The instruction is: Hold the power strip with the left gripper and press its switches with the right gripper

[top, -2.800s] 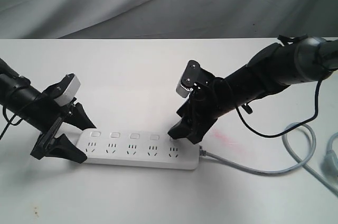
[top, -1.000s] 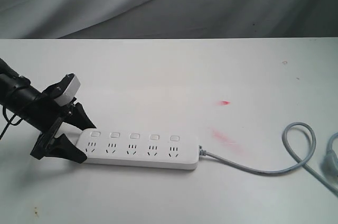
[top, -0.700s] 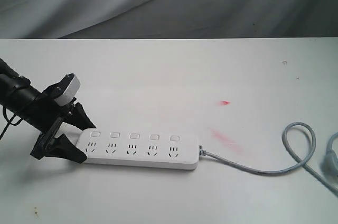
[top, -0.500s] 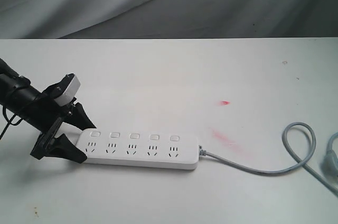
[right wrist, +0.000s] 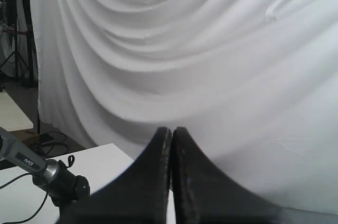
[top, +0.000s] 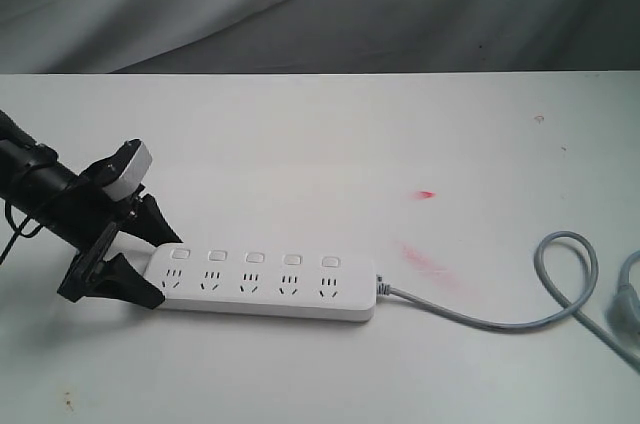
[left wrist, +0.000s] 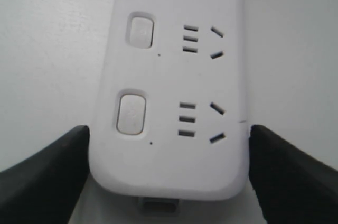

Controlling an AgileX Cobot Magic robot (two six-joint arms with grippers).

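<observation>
The white power strip (top: 265, 284) lies flat on the white table, its grey cord (top: 500, 322) trailing off to the right. Its row of white switches (top: 255, 257) runs along its far edge. My left gripper (top: 142, 259) is shut on the strip's left end, one black jaw against each long side. The left wrist view shows that end of the power strip (left wrist: 169, 102) with only the end switch by the fingers (left wrist: 47, 171) of my left gripper (left wrist: 169, 152). My right gripper (right wrist: 171, 131) is out of the exterior view; it is raised, shut and empty, facing a white curtain.
Red smudges (top: 428, 260) mark the table right of the strip. The cord (top: 565, 279) loops near the right edge. A grey draped backdrop (top: 320, 4) hangs behind the table. A stand with a black clamp (right wrist: 58, 179) shows in the right wrist view.
The right arm, which was pressing at the strip's right end, has lifted up and out of the exterior view. The left gripper and the strip have not moved.
</observation>
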